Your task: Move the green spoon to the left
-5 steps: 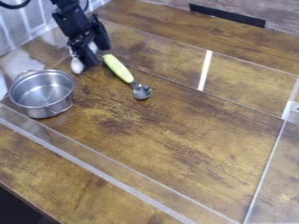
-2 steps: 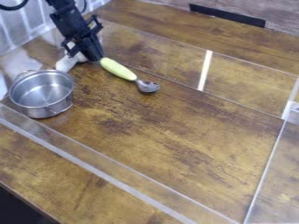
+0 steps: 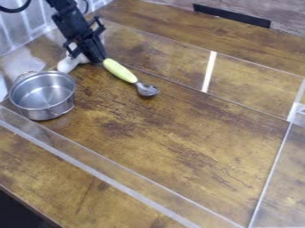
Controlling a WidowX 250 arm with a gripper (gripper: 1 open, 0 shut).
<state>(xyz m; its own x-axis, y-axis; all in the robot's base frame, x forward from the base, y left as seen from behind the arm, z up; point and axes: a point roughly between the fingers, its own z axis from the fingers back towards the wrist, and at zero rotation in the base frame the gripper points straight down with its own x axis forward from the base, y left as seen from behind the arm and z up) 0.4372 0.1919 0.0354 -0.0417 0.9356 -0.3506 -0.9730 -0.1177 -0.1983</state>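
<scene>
One round steel bowl (image 3: 43,95) stands on the wooden bench (image 3: 161,165), at the left side of the view. Just above it, near its rim, lies a white utensil (image 3: 70,63), partly hidden by the robot. Next to the right comes the black end effector (image 3: 88,46), which reaches down from the top. It is closed, and its tip is at the upper end of the green spoon (image 3: 118,70); if it really grips the handle, I cannot tell. The spoon lies slanted to the right of the bowl, its silver part being the lower right end.
</scene>
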